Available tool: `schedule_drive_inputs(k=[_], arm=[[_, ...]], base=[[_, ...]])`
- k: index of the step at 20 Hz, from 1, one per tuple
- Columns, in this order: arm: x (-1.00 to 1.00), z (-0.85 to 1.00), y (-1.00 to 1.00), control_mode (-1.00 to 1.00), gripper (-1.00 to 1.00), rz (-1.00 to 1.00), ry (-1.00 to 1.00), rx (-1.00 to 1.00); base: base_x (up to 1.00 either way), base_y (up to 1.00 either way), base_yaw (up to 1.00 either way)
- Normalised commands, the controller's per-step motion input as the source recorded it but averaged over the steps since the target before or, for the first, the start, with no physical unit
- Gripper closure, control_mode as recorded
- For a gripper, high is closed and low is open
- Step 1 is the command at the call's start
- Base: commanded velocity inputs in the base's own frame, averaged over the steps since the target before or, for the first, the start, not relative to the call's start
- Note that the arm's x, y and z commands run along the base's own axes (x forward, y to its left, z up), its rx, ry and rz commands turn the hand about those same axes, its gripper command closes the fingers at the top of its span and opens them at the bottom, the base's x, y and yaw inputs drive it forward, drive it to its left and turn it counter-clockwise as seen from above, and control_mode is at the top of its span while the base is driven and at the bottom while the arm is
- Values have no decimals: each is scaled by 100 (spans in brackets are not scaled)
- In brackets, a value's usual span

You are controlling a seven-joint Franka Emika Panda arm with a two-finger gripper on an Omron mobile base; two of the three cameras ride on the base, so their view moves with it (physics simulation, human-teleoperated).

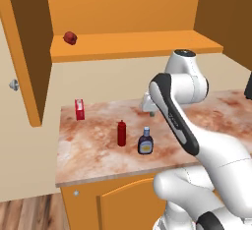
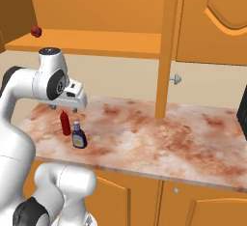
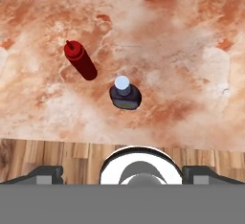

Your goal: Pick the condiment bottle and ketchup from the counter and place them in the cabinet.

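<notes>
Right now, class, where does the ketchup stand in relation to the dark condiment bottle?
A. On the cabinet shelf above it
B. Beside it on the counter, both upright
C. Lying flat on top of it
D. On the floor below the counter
B: the ketchup stands upright next to the condiment bottle, apart from it, both on the counter.
</notes>
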Motion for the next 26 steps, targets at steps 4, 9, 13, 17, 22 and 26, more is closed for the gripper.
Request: schedule_drive_inputs(k=[4, 9, 13, 17, 22, 26], arm=[[14, -26, 19, -100, -100, 0, 0, 0], [11, -35, 5, -100, -100, 0, -1, 0], [0, -32, -3, -100, -100, 0, 0, 0], [10, -36, -1, -100, -100, 0, 0, 0], [14, -31, 0, -100, -100, 0, 0, 0], [20, -19, 0, -100, -100, 0, 0, 0]], base=[[0, 0, 0], [0, 0, 0], [0, 0, 0], [0, 0, 0], [0, 0, 0], [0, 0, 0]])
